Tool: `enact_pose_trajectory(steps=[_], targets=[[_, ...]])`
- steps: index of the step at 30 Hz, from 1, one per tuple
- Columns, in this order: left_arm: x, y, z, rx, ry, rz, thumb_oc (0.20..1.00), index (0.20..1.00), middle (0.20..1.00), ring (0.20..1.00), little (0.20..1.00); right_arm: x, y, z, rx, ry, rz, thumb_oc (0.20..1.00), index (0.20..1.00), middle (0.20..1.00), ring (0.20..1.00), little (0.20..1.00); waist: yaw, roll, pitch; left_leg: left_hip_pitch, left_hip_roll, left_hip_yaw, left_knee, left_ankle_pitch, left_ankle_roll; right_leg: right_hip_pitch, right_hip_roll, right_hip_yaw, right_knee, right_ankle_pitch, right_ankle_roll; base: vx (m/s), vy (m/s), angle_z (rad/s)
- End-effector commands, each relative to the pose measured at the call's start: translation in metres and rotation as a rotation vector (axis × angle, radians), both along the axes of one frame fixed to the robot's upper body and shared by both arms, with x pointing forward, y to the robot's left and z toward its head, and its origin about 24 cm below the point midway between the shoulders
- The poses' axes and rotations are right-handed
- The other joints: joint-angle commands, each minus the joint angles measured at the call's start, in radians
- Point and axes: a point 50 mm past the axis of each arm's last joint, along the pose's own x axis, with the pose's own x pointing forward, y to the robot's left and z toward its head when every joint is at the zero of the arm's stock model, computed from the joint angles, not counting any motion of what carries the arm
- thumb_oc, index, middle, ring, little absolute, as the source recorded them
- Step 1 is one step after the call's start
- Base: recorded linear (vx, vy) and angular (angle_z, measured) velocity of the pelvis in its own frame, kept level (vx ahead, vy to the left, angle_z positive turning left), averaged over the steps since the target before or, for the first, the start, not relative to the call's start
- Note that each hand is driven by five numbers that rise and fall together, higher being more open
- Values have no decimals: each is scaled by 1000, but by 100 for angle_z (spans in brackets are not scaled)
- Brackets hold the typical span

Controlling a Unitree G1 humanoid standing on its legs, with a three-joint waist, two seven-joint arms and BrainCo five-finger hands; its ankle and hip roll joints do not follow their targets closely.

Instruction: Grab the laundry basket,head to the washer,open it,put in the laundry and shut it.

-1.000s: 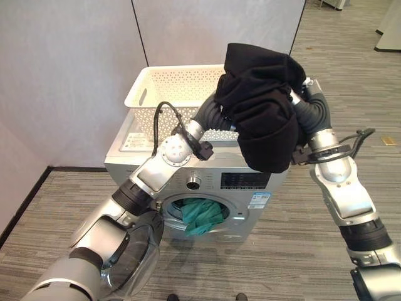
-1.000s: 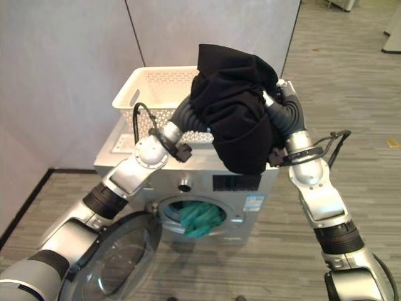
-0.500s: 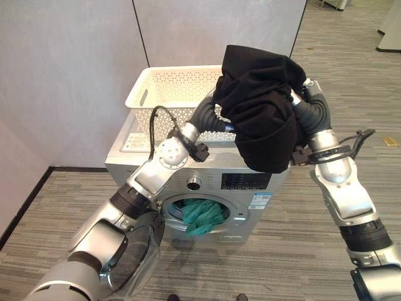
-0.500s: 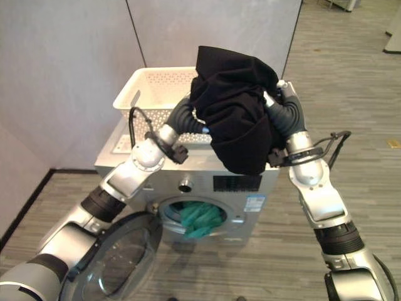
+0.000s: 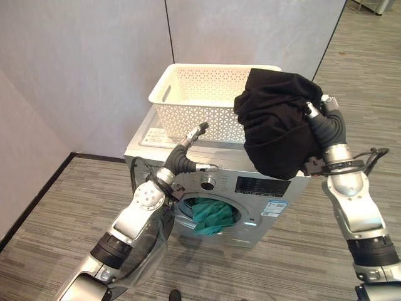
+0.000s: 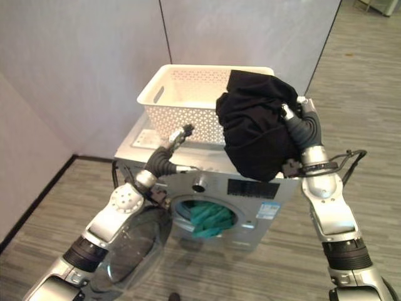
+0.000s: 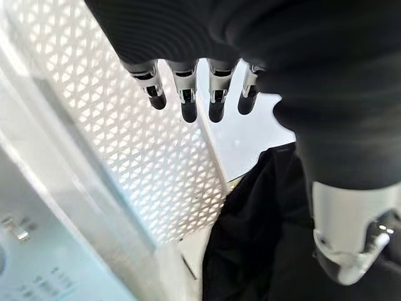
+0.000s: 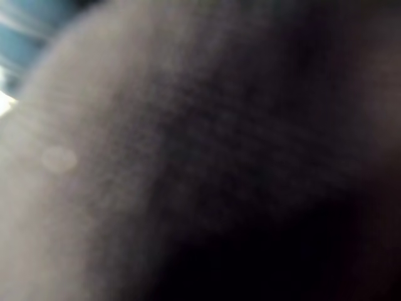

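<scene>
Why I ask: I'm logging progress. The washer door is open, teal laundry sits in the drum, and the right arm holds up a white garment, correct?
Not quite. The garment raised at the right arm is black, not white, as the left eye view shows. The washer door is open and teal laundry sits in the drum.

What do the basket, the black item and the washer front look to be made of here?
The laundry basket looks like moulded white plastic: rigid walls with a regular punched lattice. The black garment is soft, matte fabric that sags in folds over the right hand. The washer front seems to be silver-grey painted metal or plastic with a smooth sheen. Its open door has a clear window, glass or plastic.
</scene>
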Motion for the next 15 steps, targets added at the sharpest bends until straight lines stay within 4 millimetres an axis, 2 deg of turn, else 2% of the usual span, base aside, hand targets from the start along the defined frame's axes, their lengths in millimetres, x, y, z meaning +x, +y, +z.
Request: enact_pose_trajectory(steps=[1, 6, 8, 9, 10, 11, 13, 15], targets=[[15, -12, 49, -1, -192, -30, 1000, 1000, 1000, 1000, 1000, -6, 0, 47, 23, -220, 0, 200, 200, 200, 200, 200, -5, -45, -6, 72, 36, -22, 5, -98, -37, 40, 19, -4, 10, -124, -9, 0, 0, 0], [19, -27, 60, 38, -236, -60, 1000, 1000, 1000, 1000, 1000, -3, 5, 51, 26, -233, 17, 200, 200, 200, 200, 200, -12, -42, -5, 71, 37, -17, 5, -99, -36, 34, 20, 2, 10, -121, -6, 0, 0, 0], [25, -41, 68, 112, -280, -73, 1000, 1000, 1000, 1000, 1000, -1, 10, 55, 24, -244, 37, 200, 200, 200, 200, 200, -23, -38, -10, 75, 39, -12, 5, -100, -37, 35, 23, 8, 10, -122, -7, 0, 0, 0], [26, -42, 69, 112, -283, -74, 1000, 1000, 1000, 1000, 1000, -1, 10, 56, 24, -246, 36, 200, 200, 200, 200, 200, -22, -38, -8, 76, 39, -12, 5, -100, -37, 35, 23, 8, 10, -122, -7, 0, 0, 0], [28, -54, 77, 150, -322, -97, 1000, 1000, 1000, 1000, 1000, 0, 14, 59, 19, -253, 57, 200, 200, 200, 200, 200, -31, -36, -11, 78, 40, -9, 5, -100, -38, 34, 23, 11, 10, -123, -6, 0, 0, 0], [28, -55, 78, 150, -325, -97, 1000, 1000, 1000, 1000, 1000, 0, 13, 60, 19, -256, 56, 200, 200, 200, 200, 200, -30, -35, -8, 78, 40, -9, 5, -100, -38, 34, 23, 11, 10, -122, -6, 0, 0, 0], [28, -72, 90, 192, -374, -140, 1000, 1000, 1000, 1000, 1000, 2, 17, 66, 12, -267, 77, 200, 200, 200, 200, 200, -40, -29, -11, 77, 41, -7, 5, -100, -40, 32, 23, 15, 10, -123, -3, -12, -4, -2], [27, -82, 93, 213, -378, -180, 1000, 1000, 1000, 1000, 1000, 4, 18, 69, 7, -269, 83, 200, 200, 200, 200, 200, -46, -23, -10, 77, 41, -5, 5, -101, -38, 27, 22, 20, 10, -122, -1, -12, 1, -6]])
